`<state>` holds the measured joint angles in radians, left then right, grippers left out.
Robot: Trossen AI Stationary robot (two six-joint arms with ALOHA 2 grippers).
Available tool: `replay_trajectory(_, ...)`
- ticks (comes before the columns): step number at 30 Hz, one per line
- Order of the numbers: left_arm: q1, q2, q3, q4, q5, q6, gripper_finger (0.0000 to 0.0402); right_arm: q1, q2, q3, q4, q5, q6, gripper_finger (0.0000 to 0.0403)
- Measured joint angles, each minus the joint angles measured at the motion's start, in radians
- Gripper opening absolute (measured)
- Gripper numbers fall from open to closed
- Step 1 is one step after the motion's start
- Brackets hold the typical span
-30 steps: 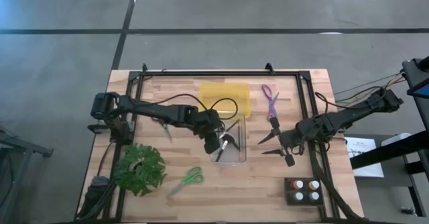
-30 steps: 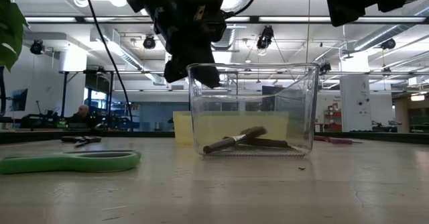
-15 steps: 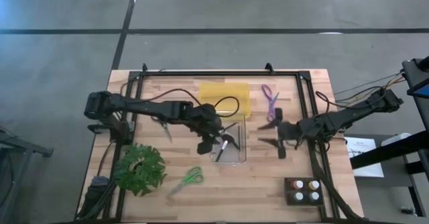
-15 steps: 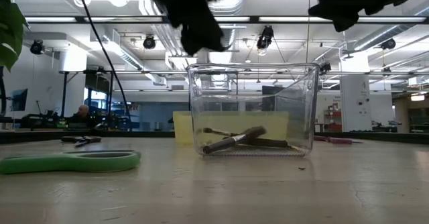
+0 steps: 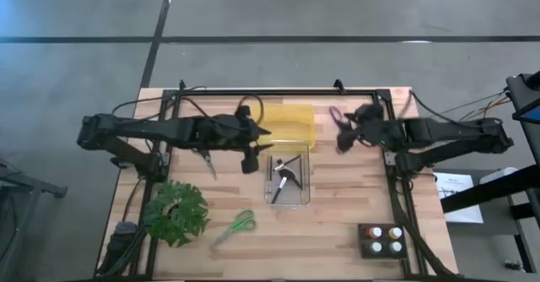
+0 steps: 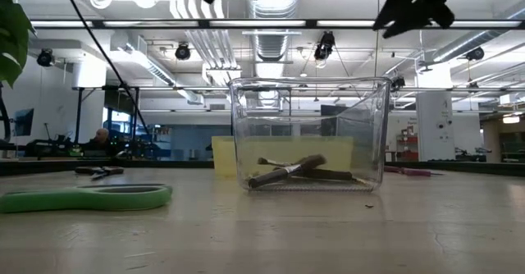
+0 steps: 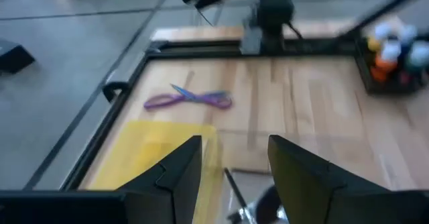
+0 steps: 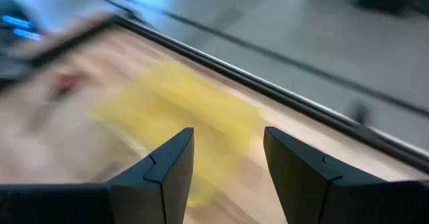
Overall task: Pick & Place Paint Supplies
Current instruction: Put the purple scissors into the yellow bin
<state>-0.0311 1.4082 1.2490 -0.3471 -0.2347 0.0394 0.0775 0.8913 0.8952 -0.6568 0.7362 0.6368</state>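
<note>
A: Clear bin (image 5: pixel 288 180) at table centre, several dark-handled brushes (image 5: pixel 285 172) lying flat in its bottom (low view confirms they rest on the floor of it). Left gripper (image 5: pixel 250 151) hangs at the bin's 10 o'clock, just beside the yellow tray (image 5: pixel 285 123); jaws parted, nothing between them in its wrist view.

B: And the right gripper (image 5: pixel 348 131)?

A: High at the bin's 2 o'clock, directly over the purple scissors (image 5: pixel 338 118). Fingers apart, empty.

B: So the scissors look like the next pick?

A: My guess, yes. To do it well: come straight down, straddle the crossed blades near the pivot rather than the loops, and close only once both fingers flank the metal.

B: What else is loose?

A: Green scissors (image 5: pixel 240 224) at 7 o'clock by the plant (image 5: pixel 175 212), paint bottles (image 5: pixel 381 240) in their rack at 4 o'clock, dark-handled scissors at 9 o'clock under the left arm
</note>
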Motion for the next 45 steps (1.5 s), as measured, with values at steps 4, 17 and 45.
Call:
replay_trajectory(4,-0.005,-0.041,-0.034,0.011,-0.002,-0.071,0.018,-0.118,0.127,0.184,-0.346,-0.035,0.157,0.018)
replay_trajectory(17,0.004,-0.14,-0.276,0.202,-0.024,-0.14,0.018,-0.437,0.55,0.338,-0.598,-0.317,0.127,0.018)
replay_trajectory(45,-0.01,-0.313,-0.408,0.269,-0.027,-0.145,0.0181,-0.648,0.595,-0.112,-0.056,-0.577,0.228,0.018)
